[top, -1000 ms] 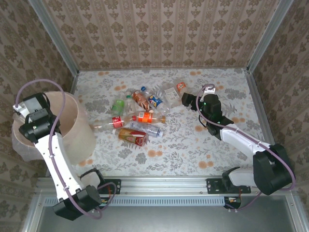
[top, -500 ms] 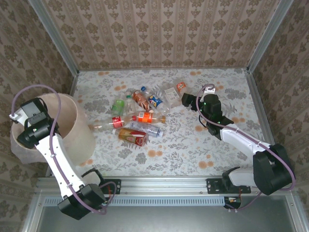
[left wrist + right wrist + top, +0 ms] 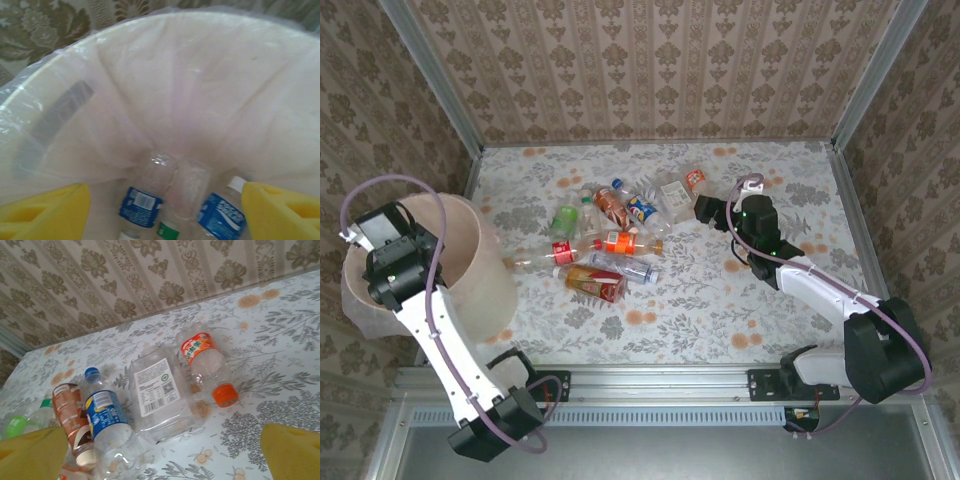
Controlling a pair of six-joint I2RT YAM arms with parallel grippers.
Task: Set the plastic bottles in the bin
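Checker: Bottles were to be located from above first. What was made out there?

Watcher: A loose heap of small clear plastic bottles (image 3: 610, 235), labelled red, orange, blue and green, was seen lying on the flowered table (image 3: 720, 300), about midway across. The large round pale beige bin (image 3: 485, 270) was seen at the left edge, right beside the heap's left end. The left arm was held over the bin's mouth. The right gripper (image 3: 706, 208) was poised just beside the heap's right end.

Checker: And from the left wrist?

Watcher: The left gripper (image 3: 162, 212) was seen spread wide, with nothing between its yellow fingers (image 3: 45, 212). Below it, at the bottom of the clear bag (image 3: 200, 100) lining the bin, blue-labelled bottles (image 3: 141, 204) and a crushed clear one (image 3: 189, 187) were seen lying together.

Checker: From the right wrist?

Watcher: The right gripper (image 3: 160, 452) was likewise seen spread and empty. Ahead of it, a flattened clear bottle with a white label (image 3: 157, 390) was seen touching a clear bottle with an orange label and orange cap (image 3: 207, 365). A blue-capped bottle (image 3: 105, 415) was seen to their left.

Checker: How was the handling judged?

Watcher: The bottles were judged light, thin-walled, springy and slick. A hold across the middle of the body, at the label, was thought safest. A cap or a rounded shoulder could be squeezed out of the pinch.
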